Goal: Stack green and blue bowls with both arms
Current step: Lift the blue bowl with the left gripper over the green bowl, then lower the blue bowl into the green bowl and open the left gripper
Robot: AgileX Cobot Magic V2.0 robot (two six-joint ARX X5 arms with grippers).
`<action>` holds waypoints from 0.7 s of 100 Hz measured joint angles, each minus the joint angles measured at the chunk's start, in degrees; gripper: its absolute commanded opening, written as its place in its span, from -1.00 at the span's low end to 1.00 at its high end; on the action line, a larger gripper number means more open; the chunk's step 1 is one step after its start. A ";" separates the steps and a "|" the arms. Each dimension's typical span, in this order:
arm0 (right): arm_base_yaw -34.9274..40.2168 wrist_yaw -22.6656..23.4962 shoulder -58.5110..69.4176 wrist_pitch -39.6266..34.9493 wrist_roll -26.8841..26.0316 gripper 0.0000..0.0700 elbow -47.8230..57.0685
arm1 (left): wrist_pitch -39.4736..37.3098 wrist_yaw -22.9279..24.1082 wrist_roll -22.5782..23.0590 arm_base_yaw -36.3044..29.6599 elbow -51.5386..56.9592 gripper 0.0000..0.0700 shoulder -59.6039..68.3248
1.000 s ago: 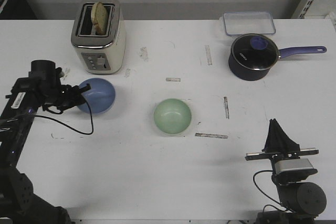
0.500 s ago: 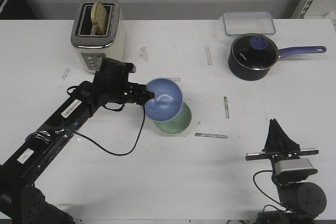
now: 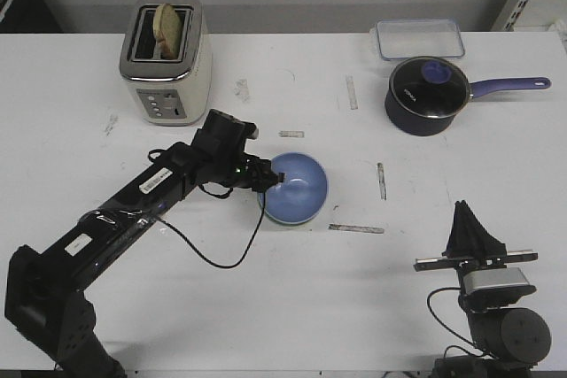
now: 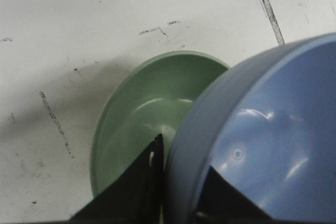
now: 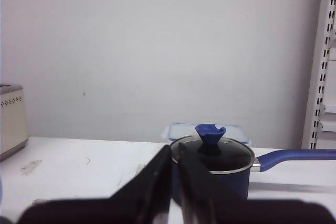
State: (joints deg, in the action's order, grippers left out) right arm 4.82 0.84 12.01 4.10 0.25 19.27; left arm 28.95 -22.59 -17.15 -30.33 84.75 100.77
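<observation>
Left end effector (image 3: 268, 180), clamped on the blue bowl (image 3: 299, 187), has just swung it over the green bowl (image 4: 144, 124); stacking nearly done; right end effector (image 5: 174, 174) closed, idle at five o'clock

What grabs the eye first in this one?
The left gripper pinches the rim of the blue bowl at table centre, directly over the green bowl and almost hiding it from the front. The right gripper sits parked near the table's front right, jaws together.
</observation>
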 measured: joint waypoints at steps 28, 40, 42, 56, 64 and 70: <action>0.00 0.00 0.00 0.00 0.00 -0.98 0.00 | -0.07 0.61 0.00 -0.28 0.02 -0.78 2.60; 0.00 0.00 0.00 0.00 0.00 -0.98 0.00 | -0.33 0.59 -0.09 -0.28 0.04 -0.39 2.62; 0.00 0.00 0.00 0.00 0.00 -0.98 0.00 | -0.28 0.59 -0.09 -0.28 0.04 -0.39 2.62; 0.00 0.00 0.00 0.00 0.00 -0.98 0.00 | -0.22 0.57 -0.15 -0.37 0.04 -0.39 2.58; 0.00 0.00 0.00 0.00 0.00 -0.98 0.00 | -0.17 0.57 -0.15 -0.57 0.04 -0.38 2.25; 0.00 0.00 0.00 0.00 0.00 -0.98 0.00 | -0.13 0.57 -0.17 -0.70 0.04 -0.31 1.46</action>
State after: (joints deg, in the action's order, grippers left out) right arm 4.82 0.84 12.01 4.10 0.25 19.27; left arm 28.82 -22.02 -17.32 -31.03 84.79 102.24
